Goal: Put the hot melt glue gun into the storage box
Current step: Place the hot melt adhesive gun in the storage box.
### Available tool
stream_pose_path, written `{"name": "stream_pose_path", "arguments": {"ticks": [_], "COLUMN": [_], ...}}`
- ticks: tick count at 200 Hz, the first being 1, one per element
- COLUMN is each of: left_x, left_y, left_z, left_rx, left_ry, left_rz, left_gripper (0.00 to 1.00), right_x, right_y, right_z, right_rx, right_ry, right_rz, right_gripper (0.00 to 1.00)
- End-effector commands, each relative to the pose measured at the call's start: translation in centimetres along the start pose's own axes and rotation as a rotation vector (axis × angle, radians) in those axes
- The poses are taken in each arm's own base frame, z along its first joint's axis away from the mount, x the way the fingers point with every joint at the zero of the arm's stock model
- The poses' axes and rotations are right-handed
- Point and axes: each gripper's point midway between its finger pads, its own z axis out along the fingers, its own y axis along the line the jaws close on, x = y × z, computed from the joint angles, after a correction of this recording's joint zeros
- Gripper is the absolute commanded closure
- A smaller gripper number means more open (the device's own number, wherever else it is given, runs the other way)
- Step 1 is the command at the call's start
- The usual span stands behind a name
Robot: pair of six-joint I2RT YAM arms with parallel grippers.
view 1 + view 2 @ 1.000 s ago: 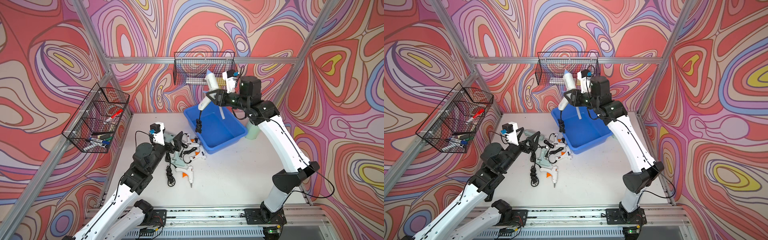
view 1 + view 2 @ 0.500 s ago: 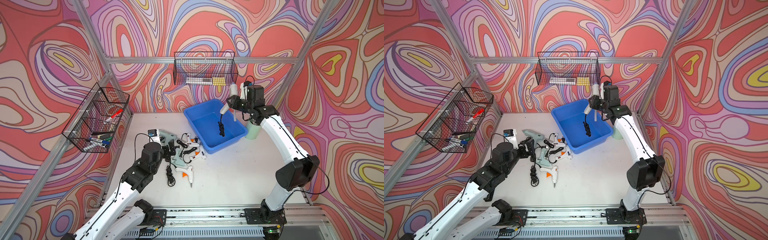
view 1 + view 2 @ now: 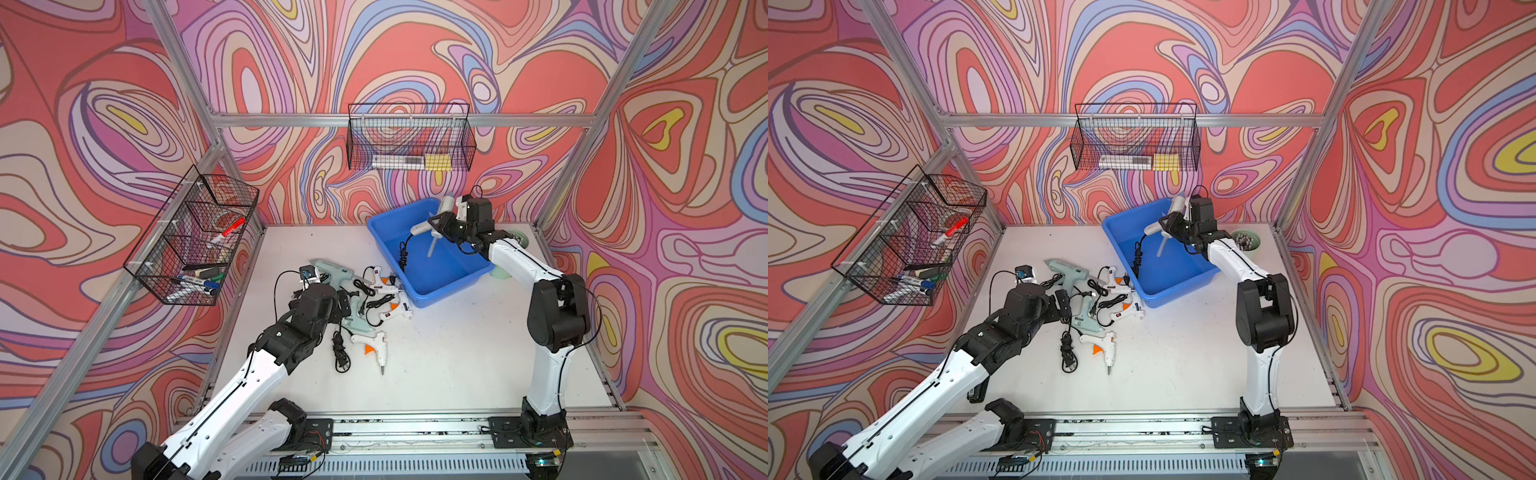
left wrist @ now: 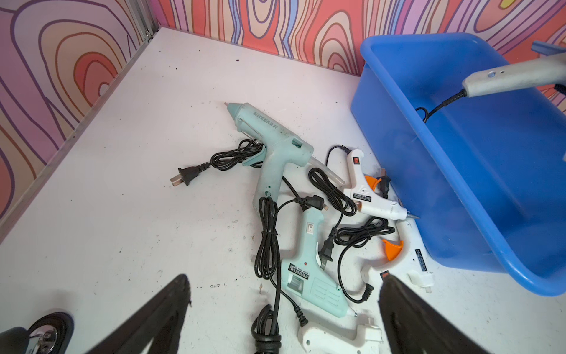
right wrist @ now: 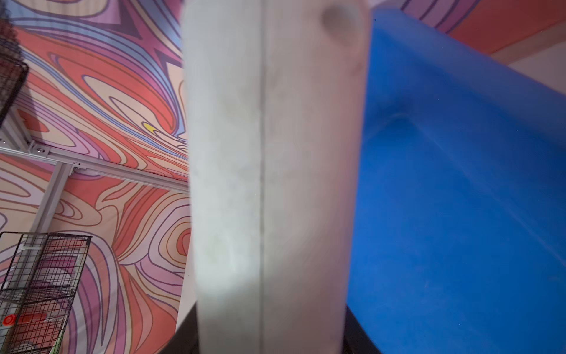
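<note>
**Right gripper holding glue gun over box; left gripper wide open above pile**

- Right gripper (image 3: 437, 220) is clamping narrow on a pale glue gun (image 3: 420, 227), by the body. The gun is filling the right wrist view (image 5: 269, 168), with just the jaw tips showing at the bottom edge.
- The gun is hanging above the box (image 3: 436, 274), over its far right part, not resting in it. Its cord (image 3: 402, 253) is dangling inside along the left wall; can't tell if it's touching the bottom.
- Left gripper (image 4: 283, 277) is hovering with jaws spread wide, gripping nothing, over the guns on the surface (image 3: 457, 353).
- Apart from the cord, the box interior is showing bare blue in both top views.
- The pile is lying just left of the box: big teal gun (image 4: 275, 138), small teal gun (image 4: 309, 266), white guns (image 4: 367, 190), black cords tangled across them. One white gun's nozzle is sitting just beside the box wall.
- A green cup (image 3: 1248, 245) is standing beside the box's right side, behind the right arm, with thin sticks in it.
- Wall baskets: the left one (image 3: 195, 237) is holding markers, the back one (image 3: 409, 143) a long pack and something yellow.
- The near right of the surface, between pile and right arm, is lying open.
</note>
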Motion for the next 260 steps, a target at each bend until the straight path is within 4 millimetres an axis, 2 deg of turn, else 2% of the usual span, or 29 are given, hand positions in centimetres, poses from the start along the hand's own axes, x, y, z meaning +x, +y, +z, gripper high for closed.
{"name": "stream_pose_path", "arguments": {"ticks": [1, 38, 71, 92, 108, 117, 145, 162, 214, 241, 260], "left_x": [0.1, 0.8, 1.4, 1.6, 1.8, 1.8, 1.9, 2.1, 2.5, 3.1, 4.4], "left_y": [0.6, 0.7, 0.9, 1.0, 1.1, 1.1, 1.1, 1.1, 1.0, 0.4, -0.5], "left_z": [0.1, 0.8, 1.3, 1.5, 1.6, 1.6, 1.8, 1.8, 2.1, 2.4, 2.7], "left_rx": [-0.04, -0.061, -0.081, -0.089, -0.097, -0.1, -0.099, -0.099, -0.094, -0.068, -0.022], "left_ry": [0.012, 0.03, 0.053, 0.064, 0.068, 0.069, 0.074, 0.082, 0.096, 0.135, 0.207], "left_rz": [-0.01, -0.005, -0.002, -0.004, -0.006, -0.009, -0.007, -0.005, -0.007, 0.016, 0.063], "left_gripper": [0.01, 0.01, 0.01, 0.01, 0.01, 0.01, 0.01, 0.01, 0.02, 0.09, 0.13], "right_x": [1.2, 4.2, 6.0, 6.5, 6.6, 6.6, 6.5, 6.2, 5.1, 3.8, 3.0], "right_y": [-1.3, -6.4, -9.5, -10.6, -11.2, -11.5, -11.4, -11.2, -9.8, -7.7, -5.8], "right_z": [0.2, 1.0, 1.8, 1.9, 1.7, 1.5, 0.9, 0.3, -1.3, -3.1, -4.8], "right_rx": [0.006, 0.143, 0.243, 0.296, 0.356, 0.39, 0.447, 0.465, 0.467, 0.456, 0.448], "right_ry": [-0.008, 0.033, 0.076, 0.085, 0.091, 0.088, 0.084, 0.073, 0.036, 0.002, -0.026], "right_rz": [0.067, 0.093, 0.082, 0.059, 0.025, 0.008, -0.034, -0.047, -0.076, -0.115, -0.167], "right_gripper": [1.0, 1.0, 1.0, 0.87, 0.64, 0.56, 0.38, 0.32, 0.27, 0.25, 0.23]}}
